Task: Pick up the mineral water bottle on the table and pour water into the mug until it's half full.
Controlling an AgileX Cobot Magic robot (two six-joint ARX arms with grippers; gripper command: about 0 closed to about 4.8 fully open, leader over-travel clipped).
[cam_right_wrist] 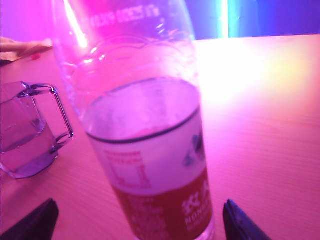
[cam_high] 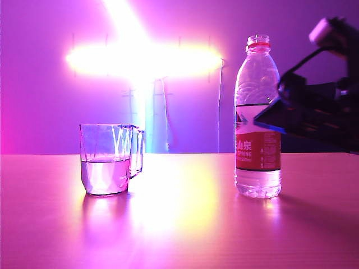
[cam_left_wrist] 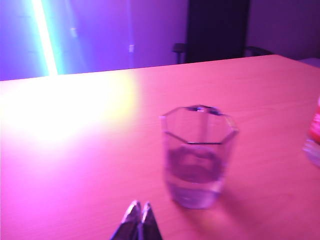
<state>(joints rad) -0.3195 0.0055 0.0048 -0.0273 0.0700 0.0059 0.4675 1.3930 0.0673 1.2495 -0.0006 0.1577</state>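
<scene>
Pink-purple light floods the table (cam_high: 179, 224), with a bright glowing cross on the wall at upper centre of the exterior view. At left centre stands the mug (cam_high: 109, 159), upright, handle turned toward the bottle, with water (cam_high: 105, 175) filling roughly its lower half. At right centre stands the bottle (cam_high: 257, 117), upright on the table, cap off, partly full, well apart from the mug.

Entering from the right edge, the right gripper (cam_right_wrist: 137, 220) sits at label height with its dark fingertips (cam_right_wrist: 35, 220) spread wide on either side of the bottle, not pressing it; the bottle looks released. Low in its own wrist view, the left gripper (cam_left_wrist: 139, 216) has its tips pressed together on nothing, near the mug but apart from it.

Judging by the water level, the pour seems done and the bottle set back down. What is left, I judge, is for the right arm to back straight away from the bottle without brushing it, since an uncapped bottle tips and spills easily.
</scene>
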